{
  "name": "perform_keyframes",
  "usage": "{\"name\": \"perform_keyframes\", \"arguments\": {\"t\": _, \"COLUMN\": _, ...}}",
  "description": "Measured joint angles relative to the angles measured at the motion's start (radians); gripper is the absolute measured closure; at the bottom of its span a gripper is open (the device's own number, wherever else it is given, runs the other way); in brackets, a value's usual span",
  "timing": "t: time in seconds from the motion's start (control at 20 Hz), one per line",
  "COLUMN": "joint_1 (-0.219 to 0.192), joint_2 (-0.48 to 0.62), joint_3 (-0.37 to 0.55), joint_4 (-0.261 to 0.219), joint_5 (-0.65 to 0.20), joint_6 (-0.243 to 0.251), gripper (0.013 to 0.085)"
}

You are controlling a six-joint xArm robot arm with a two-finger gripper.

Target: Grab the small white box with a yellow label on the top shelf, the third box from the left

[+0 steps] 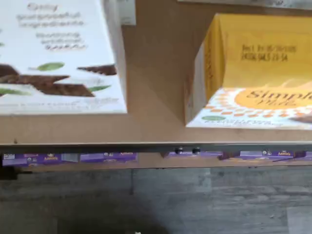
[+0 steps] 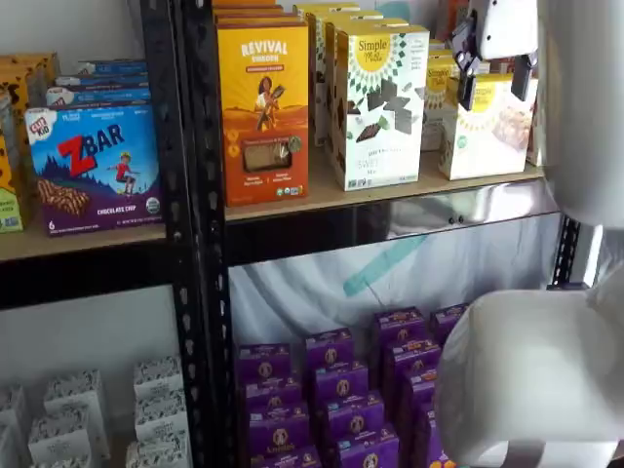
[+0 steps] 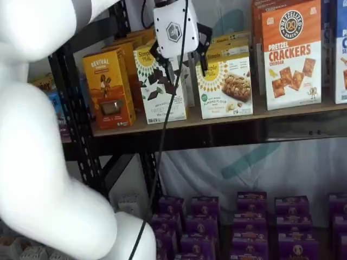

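Note:
The small white box (image 3: 226,89) with its yellow sunburst label stands on the top shelf (image 3: 233,118), seen in both shelf views, box (image 2: 490,132) on shelf (image 2: 322,200). The wrist view shows its yellow top and label, box (image 1: 253,73) on the tan shelf board (image 1: 156,92). My gripper (image 3: 182,60) hangs in front of the shelf, level with the box's top and slightly left of it. Its black fingers (image 3: 205,58) stand open with nothing between them. It also shows as a gripper (image 2: 495,83) in front of the box's upper edge.
A taller white box with chocolate pieces (image 3: 158,89) stands just left of the target, and an orange Revival box (image 3: 108,89) further left. A pretzel crackers box (image 3: 290,54) stands to the right. Purple boxes (image 3: 249,222) fill the level below. The white arm (image 3: 38,135) covers the left foreground.

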Motion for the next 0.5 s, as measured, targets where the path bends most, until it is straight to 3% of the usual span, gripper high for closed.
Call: {"name": "perform_keyframes", "arguments": {"t": 0.5, "joint_1": -0.074, "joint_2": 0.073, "joint_3": -0.043, "joint_4": 0.047, "joint_5": -0.044, "joint_6": -0.071, "gripper": 0.013}}
